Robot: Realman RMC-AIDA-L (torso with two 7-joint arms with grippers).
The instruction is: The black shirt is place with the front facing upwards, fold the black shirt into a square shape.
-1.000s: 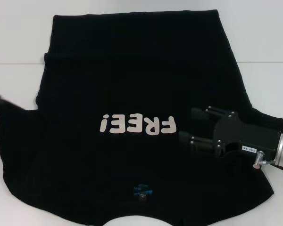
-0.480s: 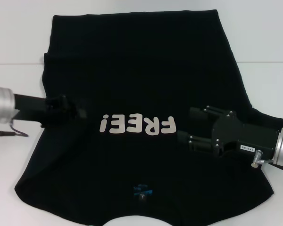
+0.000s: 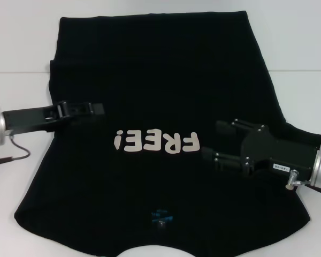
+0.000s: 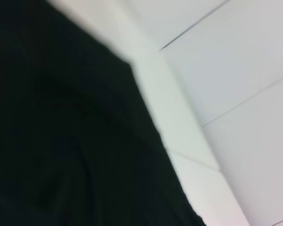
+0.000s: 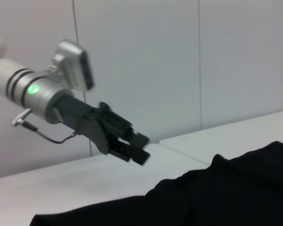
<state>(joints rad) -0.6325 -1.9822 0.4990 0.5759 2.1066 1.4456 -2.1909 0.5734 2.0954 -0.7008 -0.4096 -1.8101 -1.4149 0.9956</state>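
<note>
The black shirt lies spread on the white table, front up, with its cream "FREE!" lettering upside down towards me and a small blue neck label near the front edge. My left gripper reaches in from the left, raised over the shirt's left side, open and empty. In the right wrist view the left gripper hangs in the air above the cloth. Over the shirt's right side, beside the lettering, my right gripper stands open. The left wrist view shows black cloth beside the white table and wall.
The white table shows bare to the left, right and behind the shirt. A thin cable hangs from the left wrist over the table. White wall panels stand behind the table.
The shirt's left sleeve, spread outward one second ago, now lies folded in over the body. The left gripper came in over the shirt. The right gripper has hardly moved.
</note>
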